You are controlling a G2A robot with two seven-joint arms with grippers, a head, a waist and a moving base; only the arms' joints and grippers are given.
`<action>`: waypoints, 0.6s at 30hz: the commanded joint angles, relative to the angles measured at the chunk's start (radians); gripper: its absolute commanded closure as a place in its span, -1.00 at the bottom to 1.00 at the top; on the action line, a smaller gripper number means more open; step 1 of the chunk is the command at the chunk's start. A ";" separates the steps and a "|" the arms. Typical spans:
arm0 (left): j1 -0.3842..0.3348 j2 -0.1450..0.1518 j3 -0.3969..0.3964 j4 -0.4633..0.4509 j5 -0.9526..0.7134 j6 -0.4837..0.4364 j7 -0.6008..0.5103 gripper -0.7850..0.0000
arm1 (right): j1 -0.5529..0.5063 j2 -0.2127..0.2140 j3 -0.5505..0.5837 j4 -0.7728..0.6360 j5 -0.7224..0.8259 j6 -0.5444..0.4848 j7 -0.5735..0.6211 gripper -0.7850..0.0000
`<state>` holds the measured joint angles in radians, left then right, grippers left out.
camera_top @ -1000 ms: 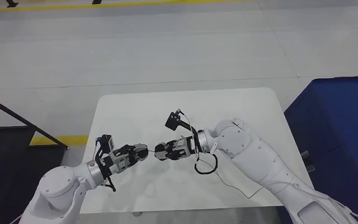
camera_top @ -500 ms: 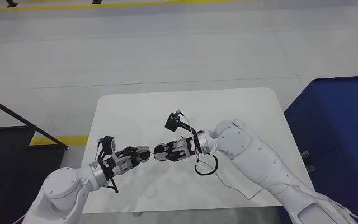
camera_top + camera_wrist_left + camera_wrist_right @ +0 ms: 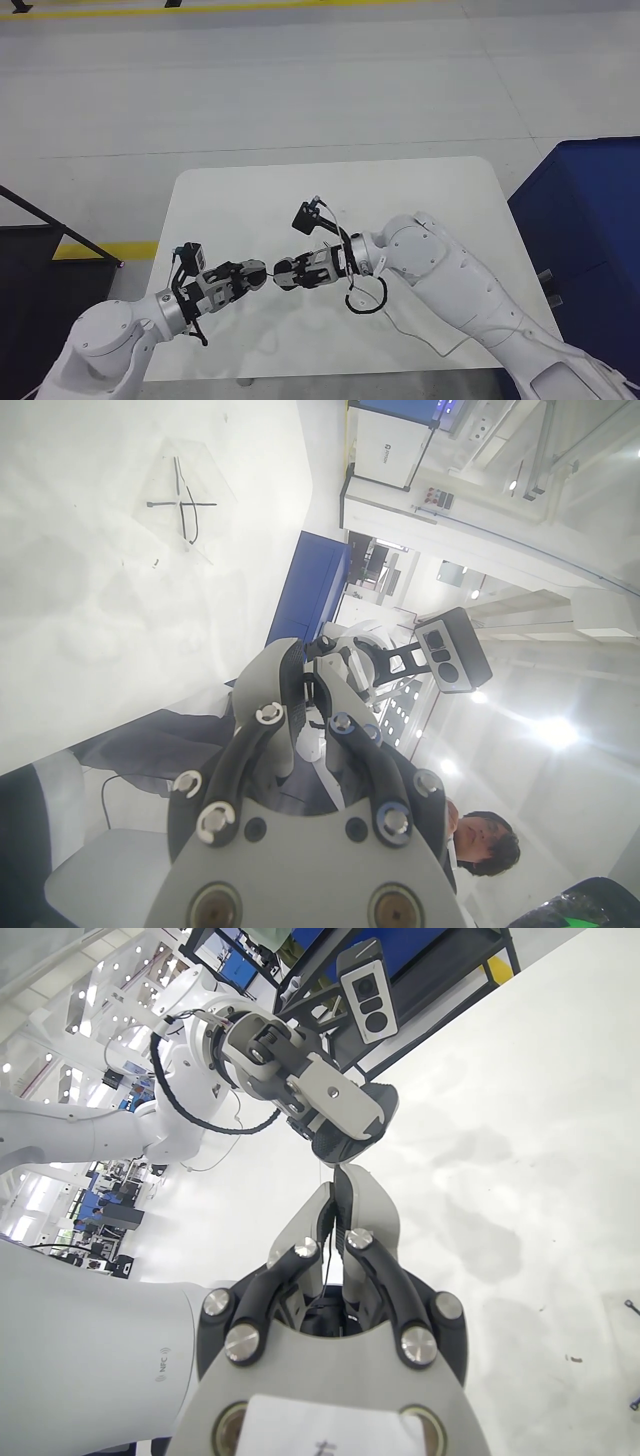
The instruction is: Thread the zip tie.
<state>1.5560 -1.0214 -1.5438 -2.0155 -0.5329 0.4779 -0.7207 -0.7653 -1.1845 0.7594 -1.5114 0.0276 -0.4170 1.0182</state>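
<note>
A thin black zip tie (image 3: pixel 327 1248) runs between the fingers of my right gripper (image 3: pixel 336 1178), which is shut on it. Its free end (image 3: pixel 268 272) bridges the short gap to my left gripper (image 3: pixel 257 275). That gripper's fingertips (image 3: pixel 345 1153) are pressed together on the strand, tip to tip with the right one. Both grippers hover well above the white table (image 3: pixel 230 210) near its middle. In the left wrist view my left gripper (image 3: pixel 306 680) is shut, with the right arm's gripper and wrist camera (image 3: pixel 452 655) just beyond.
Spare black zip ties (image 3: pixel 182 507) lie crossed under a clear sheet farther out on the table. A blue bin (image 3: pixel 590 230) stands off the table's right side. A black cable loop (image 3: pixel 365 300) hangs from the right arm. The table's front edge is some way from both grippers.
The two grippers stay tip to tip with the zip tie between them. The left arm's elbow has shifted slightly; nothing was let go.
</note>
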 commanded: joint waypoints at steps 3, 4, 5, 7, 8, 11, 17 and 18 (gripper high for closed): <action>0.011 0.002 -0.022 -0.001 -0.019 -0.011 0.000 -1.00 | 0.005 0.000 0.016 0.011 0.023 0.016 0.000 1.00; 0.014 0.002 -0.031 -0.001 -0.022 -0.017 0.003 -1.00 | 0.006 0.000 0.021 0.016 0.041 0.019 0.003 1.00; 0.017 0.002 -0.038 0.000 -0.030 -0.025 0.006 -1.00 | 0.008 0.000 0.025 0.020 0.052 0.021 0.005 1.00; 0.027 0.001 -0.063 0.007 -0.060 -0.053 0.018 -1.00 | 0.012 0.002 0.044 0.036 0.080 0.019 0.011 1.00; 0.032 0.002 -0.072 0.011 -0.067 -0.060 0.014 -1.00 | 0.013 0.003 0.053 0.042 0.093 0.020 0.015 1.00; 0.033 0.002 -0.076 0.012 -0.068 -0.063 0.013 -1.00 | 0.008 0.009 0.088 0.054 0.137 0.020 0.027 1.00; 0.033 0.002 -0.076 0.012 -0.068 -0.063 0.013 -1.00 | 0.002 0.015 0.110 0.066 0.185 0.054 0.069 1.00; 0.033 0.002 -0.076 0.012 -0.068 -0.063 0.013 -1.00 | 0.002 0.015 0.110 0.066 0.185 0.054 0.069 1.00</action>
<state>1.5888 -1.0192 -1.6196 -2.0033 -0.6012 0.4148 -0.7083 -0.7632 -1.1689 0.8694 -1.4449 0.2141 -0.3621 1.0883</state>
